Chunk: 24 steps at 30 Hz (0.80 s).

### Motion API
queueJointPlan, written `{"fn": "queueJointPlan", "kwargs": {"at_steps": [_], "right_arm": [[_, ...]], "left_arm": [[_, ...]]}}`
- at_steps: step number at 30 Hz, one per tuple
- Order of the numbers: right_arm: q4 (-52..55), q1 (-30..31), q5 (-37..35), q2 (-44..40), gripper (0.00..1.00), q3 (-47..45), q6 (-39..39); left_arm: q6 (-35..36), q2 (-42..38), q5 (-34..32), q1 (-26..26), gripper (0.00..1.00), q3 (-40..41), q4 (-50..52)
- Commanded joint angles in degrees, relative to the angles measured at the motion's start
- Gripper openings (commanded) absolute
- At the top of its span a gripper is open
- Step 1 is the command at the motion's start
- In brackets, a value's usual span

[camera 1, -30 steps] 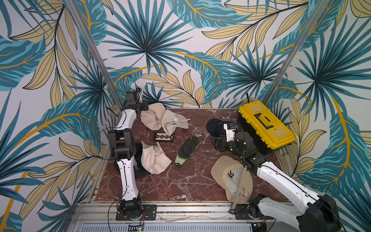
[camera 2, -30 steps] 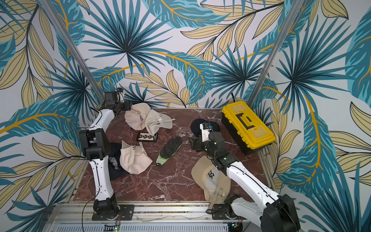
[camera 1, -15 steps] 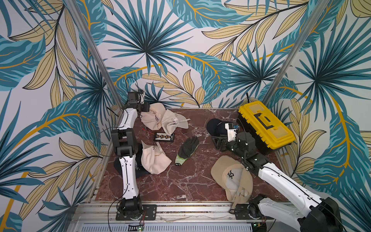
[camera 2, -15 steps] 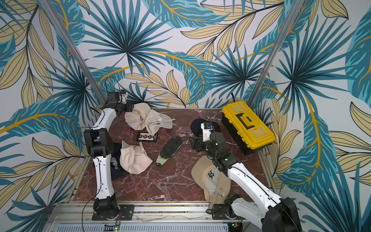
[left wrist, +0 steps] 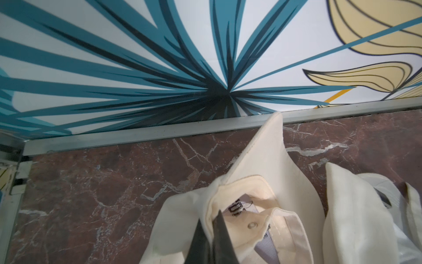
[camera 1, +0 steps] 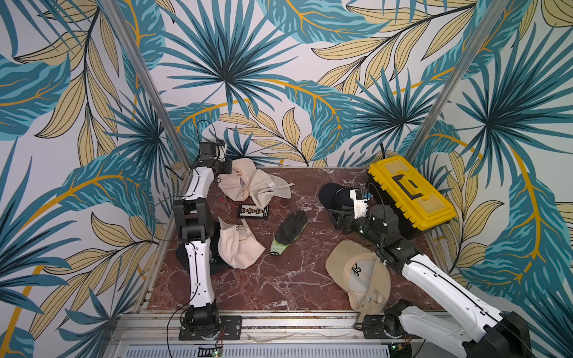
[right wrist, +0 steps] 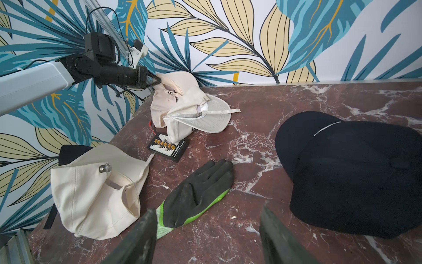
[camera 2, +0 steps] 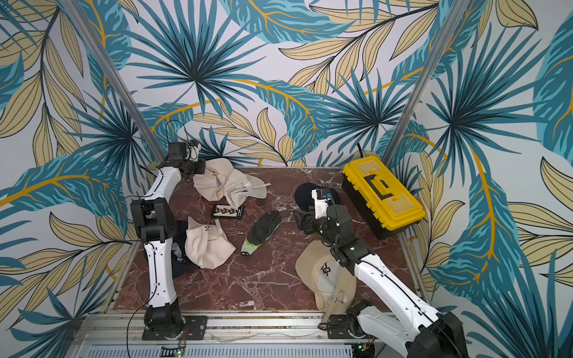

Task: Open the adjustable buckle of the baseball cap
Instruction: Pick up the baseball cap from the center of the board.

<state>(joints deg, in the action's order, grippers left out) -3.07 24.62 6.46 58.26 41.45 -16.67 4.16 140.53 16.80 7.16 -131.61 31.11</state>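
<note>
Left wrist view puts us right over the trouble spot. On the bench (left wrist: 91, 194), at its back corner by the wall, the cream cap (left wrist: 262, 173) lies with its inside turned up, and the left pincer (left wrist: 209, 219) is closed on a fold of its rim fabric. We judge the biggest risk to be that any pull hauls the whole cap across the bench rather than working the buckle. Nothing pins the cap down, and the right pincer (right wrist: 207, 208) hangs open and empty well apart, above the glove (right wrist: 198, 192) beside the black cap (right wrist: 354, 173). A paler cap (camera 1: 266, 192) lies against the cream one in both top views, so it may be dragged along. A smaller risk is that the grip takes only a thin edge of cloth near the finger ends, so the fabric may slip out. Smallest of all, we cannot make out the buckle itself on this cap, so the pinch may sit on the wrong part. As for pose, the left arm (camera 1: 198, 183) stands up from its base, folds at the elbow and stretches far back towards the corner, with the pincer pointing sideways into the cap. The right arm (camera 1: 434, 279) leans forward low over the bench, wrist tilted down.
</note>
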Motion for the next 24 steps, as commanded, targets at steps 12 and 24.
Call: {"fn": "queueJointPlan", "kwargs": {"at_steps": [12,24], "right_arm": [[0.16,-0.10,-1.27,-2.61,0.69,-2.82,0.87],[-15.42,-0.10,7.92,-0.87,0.69,-6.12,12.21]], "left_arm": [[-20.28,-12.25,15.21,-0.68,0.00,-3.59,-14.96],[-25.30,-32.37,17.94,-6.31,0.00,17.51,-14.99]]}}
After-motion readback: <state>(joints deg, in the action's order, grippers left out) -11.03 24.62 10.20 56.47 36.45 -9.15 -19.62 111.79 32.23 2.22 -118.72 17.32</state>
